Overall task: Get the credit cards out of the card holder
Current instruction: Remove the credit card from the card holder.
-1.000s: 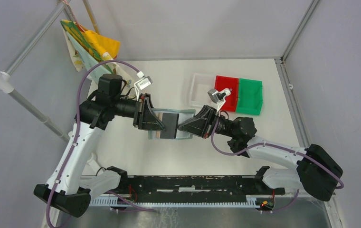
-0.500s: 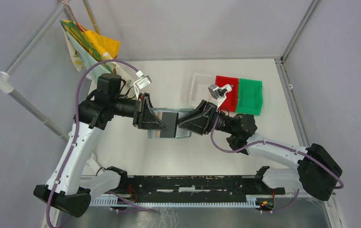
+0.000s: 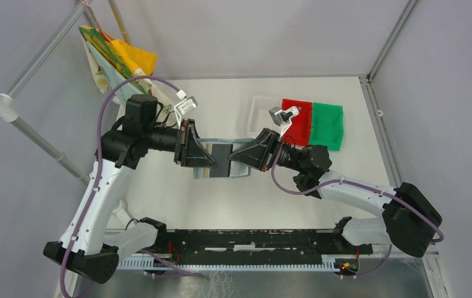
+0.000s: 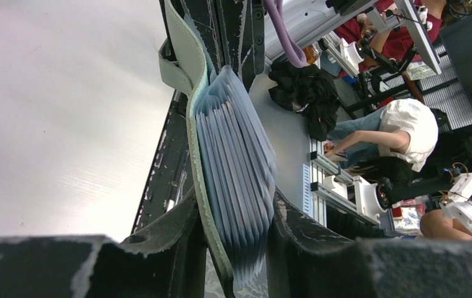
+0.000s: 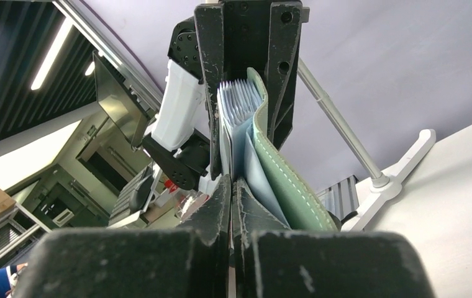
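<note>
The grey-green card holder (image 3: 241, 171) hangs in the air over the table's middle, between both grippers. My left gripper (image 3: 205, 160) is shut on it, one finger on the green cover (image 4: 191, 124), the other on the fanned blue-grey pockets (image 4: 236, 161). My right gripper (image 3: 236, 155) meets it from the right. Its jaws are closed on a thin flat card edge (image 5: 231, 171) at the pockets' left side (image 5: 236, 99). The card's colour is hidden. A tan edge (image 3: 201, 175) shows at the holder's near left corner. A dark grey card shows in the holder's middle.
A clear white bin (image 3: 259, 115), a red bin (image 3: 298, 121) and a green bin (image 3: 326, 127) stand in a row at the back right. A patterned cloth (image 3: 118, 59) hangs on the frame at the back left. A white pole (image 3: 28, 133) slants along the left.
My right gripper has shifted a little left and toward the back and its wrist has turned, staying at the holder's right edge. The left gripper and holder have barely moved.
</note>
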Robot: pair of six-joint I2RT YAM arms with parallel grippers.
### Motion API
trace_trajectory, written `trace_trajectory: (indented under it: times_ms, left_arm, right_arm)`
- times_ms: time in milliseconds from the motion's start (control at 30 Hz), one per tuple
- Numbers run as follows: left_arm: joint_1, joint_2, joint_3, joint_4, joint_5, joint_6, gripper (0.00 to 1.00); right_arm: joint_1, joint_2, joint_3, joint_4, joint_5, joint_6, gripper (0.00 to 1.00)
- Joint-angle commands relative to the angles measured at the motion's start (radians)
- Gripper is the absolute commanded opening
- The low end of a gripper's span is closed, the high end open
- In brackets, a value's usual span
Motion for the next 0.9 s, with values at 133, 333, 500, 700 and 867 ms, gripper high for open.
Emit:
trace_trajectory:
  times_ms: [133,333,500,700,867]
  left_arm:
    - [0.002,0.013,0.041,0.081,-0.065,-0.046,0.44]
    - [0.008,0.006,0.015,0.131,-0.069,-0.090,0.39]
    - [0.020,0.003,0.004,0.147,-0.041,-0.103,0.38]
    - [0.040,0.008,-0.001,0.150,-0.005,-0.116,0.36]
    - [0.046,0.000,-0.007,0.150,0.000,-0.108,0.41]
  right_arm:
    - [0.007,-0.009,-0.042,0.186,0.022,0.066,0.00]
    - [0.006,-0.015,-0.071,0.218,0.042,0.081,0.00]
    - [0.005,-0.015,-0.076,0.229,0.046,0.085,0.00]
    - [0.004,-0.023,-0.096,0.246,0.048,0.089,0.00]
    - [0.002,-0.020,-0.103,0.256,0.051,0.090,0.00]
